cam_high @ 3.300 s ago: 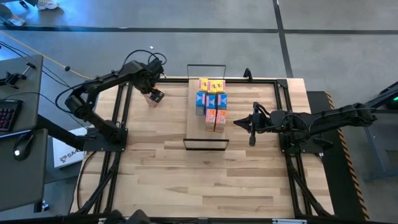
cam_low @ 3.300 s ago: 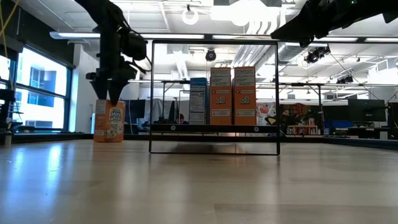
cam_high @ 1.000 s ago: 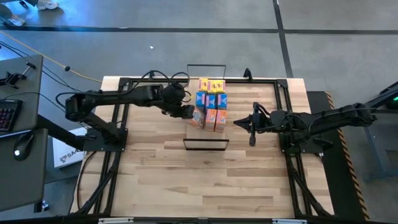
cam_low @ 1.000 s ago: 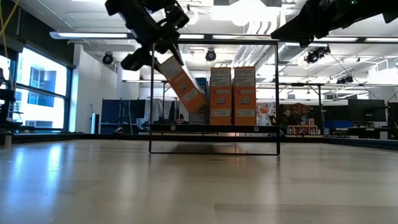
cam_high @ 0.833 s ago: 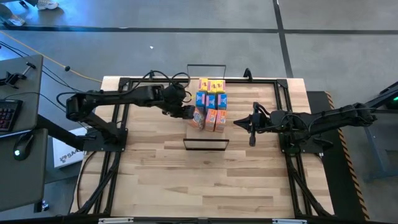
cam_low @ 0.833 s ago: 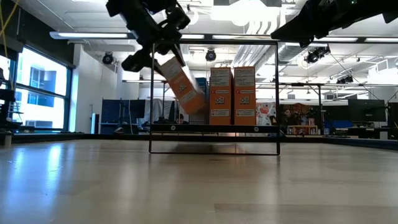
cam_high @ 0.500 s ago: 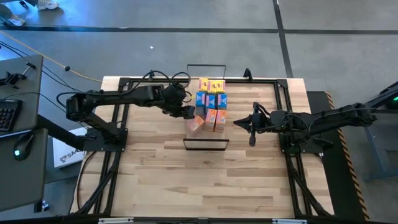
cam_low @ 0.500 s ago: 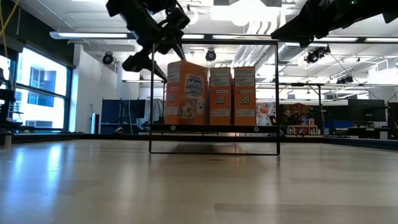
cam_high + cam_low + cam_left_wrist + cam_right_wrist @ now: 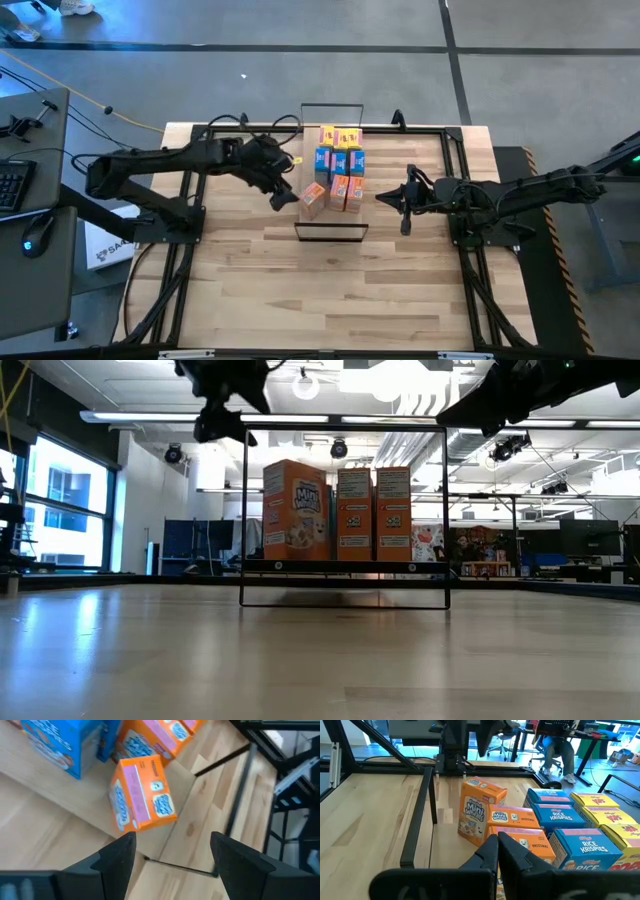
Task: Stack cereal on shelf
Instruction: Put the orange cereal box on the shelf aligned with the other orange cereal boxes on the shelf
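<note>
Standing on shelf (image 9: 305,222), nine cereal boxes (image 9: 336,168), left claw (image 9: 282,196) released, right claw (image 9: 403,212) clenched

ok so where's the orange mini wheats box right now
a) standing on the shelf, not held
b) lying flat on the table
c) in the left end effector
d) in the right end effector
a: the orange box stands upright on the shelf beside the other boxes, and the left end effector, fingers open, is clear of it.
</note>
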Robot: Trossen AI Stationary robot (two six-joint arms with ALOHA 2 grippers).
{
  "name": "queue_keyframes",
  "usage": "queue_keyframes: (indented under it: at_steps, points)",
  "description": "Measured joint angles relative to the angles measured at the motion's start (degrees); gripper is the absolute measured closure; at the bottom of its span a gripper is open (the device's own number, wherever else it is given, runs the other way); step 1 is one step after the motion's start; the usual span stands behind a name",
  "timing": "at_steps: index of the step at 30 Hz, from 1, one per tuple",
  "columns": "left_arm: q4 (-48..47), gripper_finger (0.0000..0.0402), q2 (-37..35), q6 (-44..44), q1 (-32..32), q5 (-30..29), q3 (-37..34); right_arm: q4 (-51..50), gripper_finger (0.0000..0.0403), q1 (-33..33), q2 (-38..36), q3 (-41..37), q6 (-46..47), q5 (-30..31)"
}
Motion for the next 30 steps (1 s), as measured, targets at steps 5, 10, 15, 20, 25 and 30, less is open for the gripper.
queue_keyframes:
  at_steps: [5, 10, 15, 20, 25, 30]
  points:
    - [-0.1, 0.0154, -0.4, 1.6, -1.9, 0.2, 0.0, 0.0, 0.0403, 0.0, 0.0, 0.0, 0.0, 0.0]
    - [-0.3, 0.0173, 1.8, 6.9, -4.0, 0.2, 0.0, 0.3, 0.0403, 0.0, 0.0, 0.0, 0.0, 0.3]
    - [-0.6, 0.0235, 4.6, 17.9, -6.5, -1.4, 0.0, 0.3, 0.0403, 0.0, 0.0, 0.0, 0.0, 0.2]
    - [-2.2, 0.0308, 6.0, 22.8, -6.4, -4.6, 0.0, 0.3, 0.0403, 0.0, 0.0, 0.0, 0.0, 0.2]
    - [-1.3, 0.0368, 7.4, 25.0, -6.4, -6.8, 0.0, 0.3, 0.0403, 0.0, 0.0, 0.0, -0.1, 0.2]
    - [1.1, 0.0399, 9.5, 26.4, -6.3, -7.3, 0.0, 0.3, 0.0403, 0.0, 0.0, 0.0, 0.0, 0.1]
